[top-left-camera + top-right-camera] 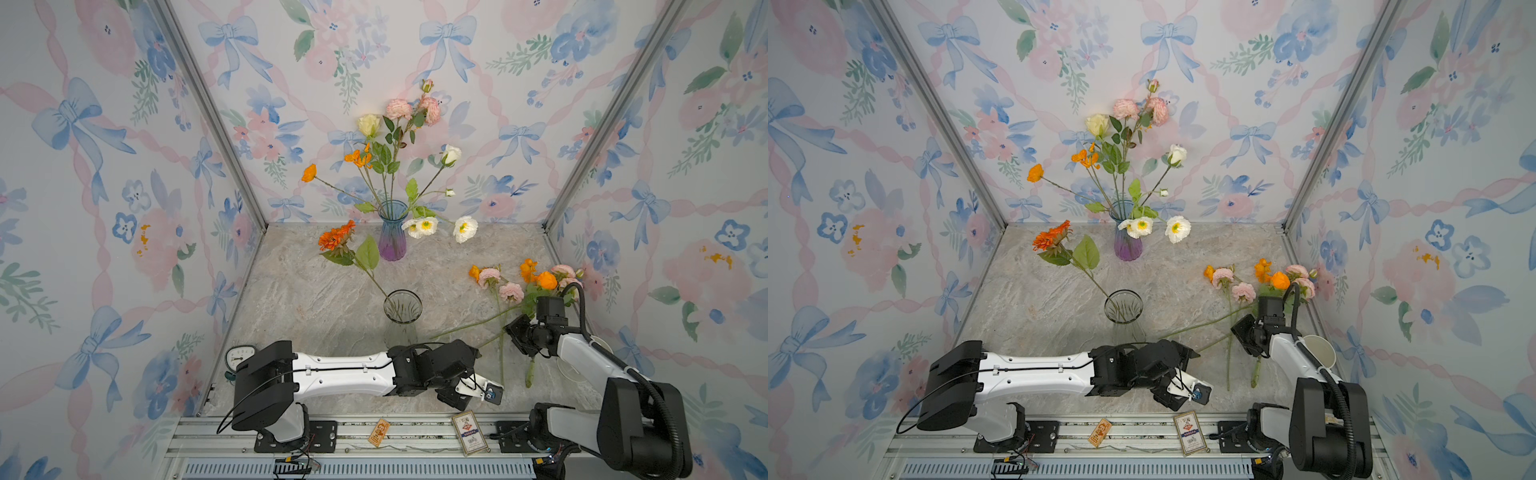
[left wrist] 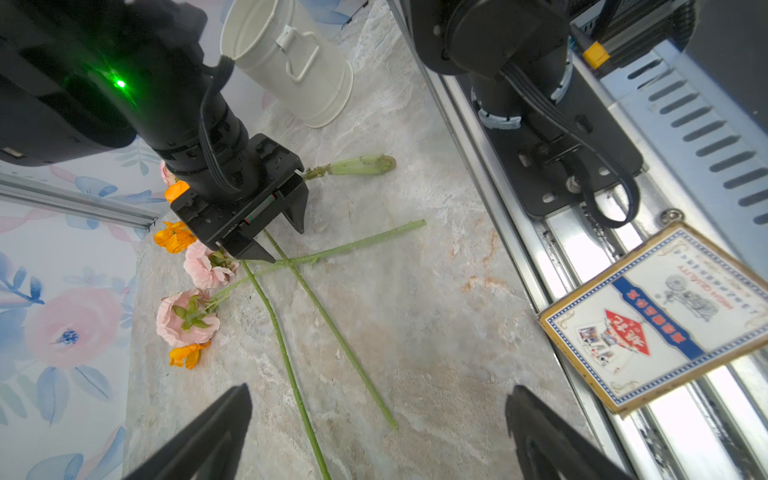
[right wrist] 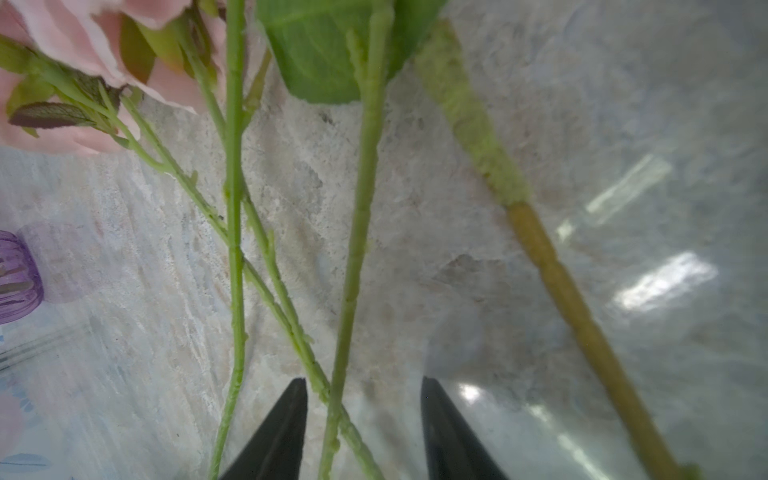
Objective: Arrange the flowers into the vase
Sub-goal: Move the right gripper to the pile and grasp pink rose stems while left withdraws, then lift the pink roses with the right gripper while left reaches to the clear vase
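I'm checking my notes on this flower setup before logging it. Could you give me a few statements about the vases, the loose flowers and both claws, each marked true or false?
1. The clear glass vase holds a single orange flower. True.
2. Every flower is already in a vase. False: several loose flowers lie on the table, on the right in both top views.
3. The left claw is open and empty. True.
4. The right claw grips a pink bloom. False: its jaws stand apart around green stems.
5. The blue-purple vase lies tipped over. False: it stands upright at the back.
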